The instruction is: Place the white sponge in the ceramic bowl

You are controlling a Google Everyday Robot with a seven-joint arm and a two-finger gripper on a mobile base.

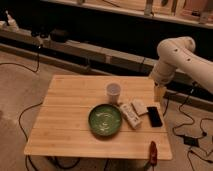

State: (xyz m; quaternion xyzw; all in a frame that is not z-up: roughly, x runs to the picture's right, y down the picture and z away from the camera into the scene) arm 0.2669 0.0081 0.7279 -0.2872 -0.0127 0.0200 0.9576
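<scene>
one white sponge (139,106) lies on the table (65,135) near the ceramic bowl (105,120), below-left of my gripper (159,93), which hangs wide open and empty at the table's right edge.

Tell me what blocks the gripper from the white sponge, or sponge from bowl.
Nothing visible between the gripper, at the wooden table's right edge, and the small cream-white sponge. A long narrow white bar lies between sponge and glossy green ceramic bowl.
</scene>
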